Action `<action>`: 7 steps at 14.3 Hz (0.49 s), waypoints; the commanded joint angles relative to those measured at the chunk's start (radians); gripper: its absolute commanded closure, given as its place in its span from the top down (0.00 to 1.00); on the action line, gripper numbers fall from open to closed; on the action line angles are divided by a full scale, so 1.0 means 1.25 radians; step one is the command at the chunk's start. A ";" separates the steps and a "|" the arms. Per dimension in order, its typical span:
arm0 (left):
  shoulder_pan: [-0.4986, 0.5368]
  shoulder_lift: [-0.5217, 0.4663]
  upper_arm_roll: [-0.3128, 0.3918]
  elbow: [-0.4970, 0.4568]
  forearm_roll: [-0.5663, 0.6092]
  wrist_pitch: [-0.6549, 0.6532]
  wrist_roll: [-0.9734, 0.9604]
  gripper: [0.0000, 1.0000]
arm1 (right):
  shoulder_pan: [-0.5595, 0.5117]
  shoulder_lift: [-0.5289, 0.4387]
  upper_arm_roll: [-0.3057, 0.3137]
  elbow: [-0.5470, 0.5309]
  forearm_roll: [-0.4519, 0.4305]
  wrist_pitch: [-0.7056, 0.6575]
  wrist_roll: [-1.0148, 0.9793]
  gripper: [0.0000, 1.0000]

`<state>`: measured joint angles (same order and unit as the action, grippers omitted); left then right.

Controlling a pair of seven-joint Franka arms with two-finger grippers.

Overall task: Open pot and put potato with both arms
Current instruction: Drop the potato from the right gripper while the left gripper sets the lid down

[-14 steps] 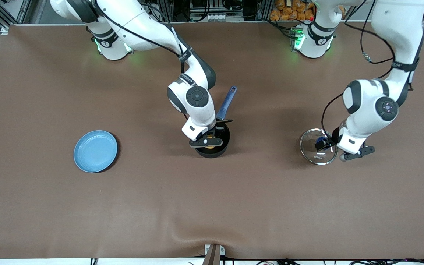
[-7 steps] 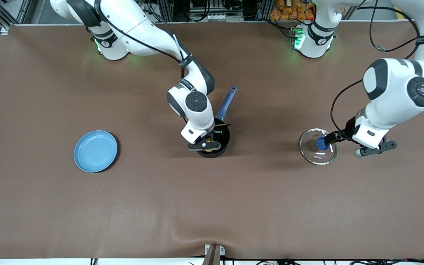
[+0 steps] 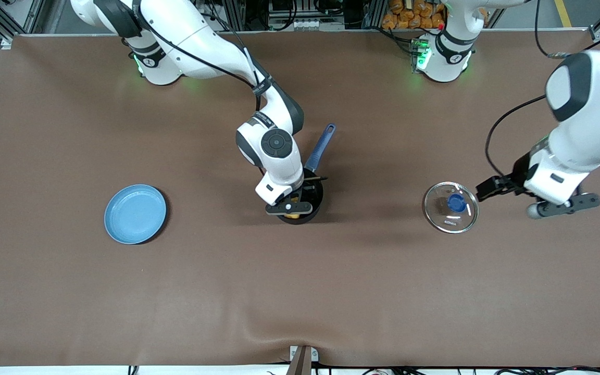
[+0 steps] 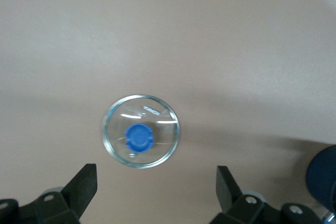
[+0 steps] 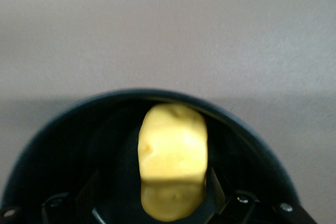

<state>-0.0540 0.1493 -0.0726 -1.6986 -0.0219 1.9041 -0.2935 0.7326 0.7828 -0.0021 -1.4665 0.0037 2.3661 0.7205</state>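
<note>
The black pot [image 3: 310, 200] stands mid-table without its lid, its blue handle [image 3: 321, 147] pointing toward the robots' bases. My right gripper [image 3: 289, 209] is low over the pot. In the right wrist view the yellow potato [image 5: 172, 153] lies inside the pot [image 5: 63, 145] between the spread fingers [image 5: 88, 192], close to one of them. The clear glass lid [image 3: 451, 207] with its blue knob lies flat on the table toward the left arm's end. My left gripper [image 3: 490, 186] hovers beside the lid, open and empty. The lid also shows in the left wrist view [image 4: 140, 131], ahead of the left gripper [image 4: 156, 184].
A flat blue plate [image 3: 135, 213] lies toward the right arm's end of the table. The brown table cover has a slight wrinkle near the front edge [image 3: 279, 328]. A metal bracket [image 3: 302, 359] sits at the front edge.
My left gripper has let go of the lid's knob and moved up and away toward the left arm's end; the lid stays put. My right gripper has opened wider at the pot.
</note>
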 commanded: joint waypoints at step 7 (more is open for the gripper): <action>0.001 -0.043 -0.025 0.148 0.040 -0.200 0.008 1.00 | -0.085 -0.269 0.004 0.002 -0.005 -0.329 -0.025 1.00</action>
<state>-0.0544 0.1110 -0.0947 -1.5311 0.0043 1.6869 -0.2935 0.6603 0.5480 -0.0091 -1.4267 0.0039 2.0478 0.7139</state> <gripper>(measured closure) 0.000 0.000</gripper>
